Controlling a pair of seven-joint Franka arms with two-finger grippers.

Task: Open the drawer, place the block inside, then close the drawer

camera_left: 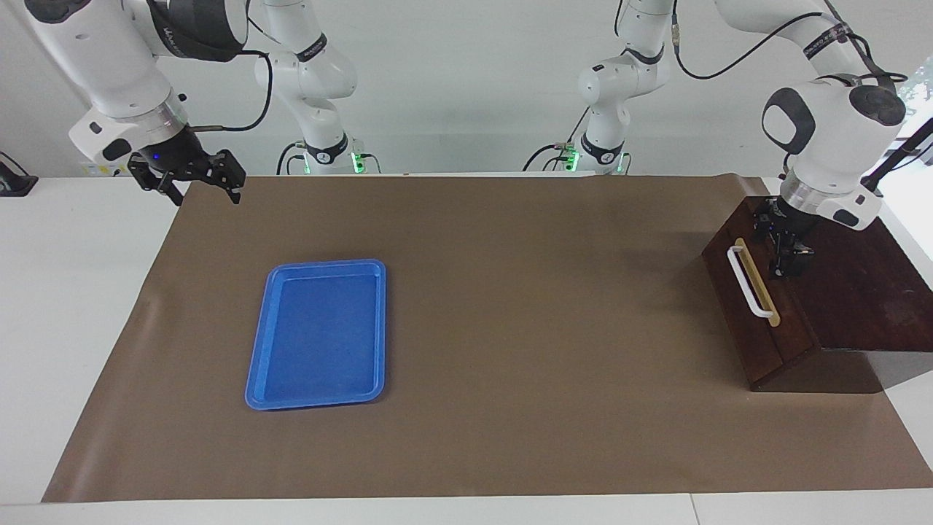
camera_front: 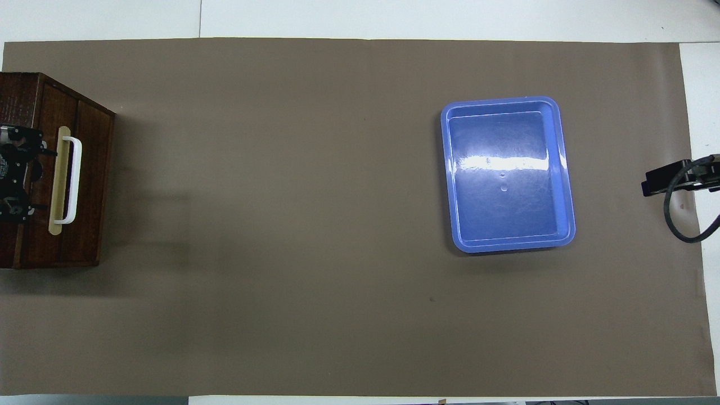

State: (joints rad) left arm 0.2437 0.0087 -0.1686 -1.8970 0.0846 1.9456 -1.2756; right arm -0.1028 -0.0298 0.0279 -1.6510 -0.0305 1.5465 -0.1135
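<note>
- Sitting shut or all but shut: the drawer at the left arm's end of the table, its dark front flush with the wooden box, no pale interior showing in either view.
- Showing nowhere: the block, not on the brown mat, not in the blue tray; judging it to be inside the drawer, though not seeing it.
- Hovering just above the box's top edge beside the white handle: the left gripper, fingers spread apart, gripping nothing, not clearly touching the wood.
- Waiting over the mat's edge at the right arm's end: the right gripper, fingers parted and empty.
- Judging the task as nearly or fully done, with only a check of the last seating left, if anything.
- Expecting stiff, fairly heavy handling from the drawer: solid wood, rigid, sliding on a straight track, unlikely to bend or break.
- Taking hold best at the middle of the white bar handle, fingers across it, for any pull; pushing flat on the tan strip or the front panel at mid-width for any closing.
- Risking a skewed, jamming drawer with an off-centre push, and shifting the whole box on the smooth mat with too hard a shove.
</note>
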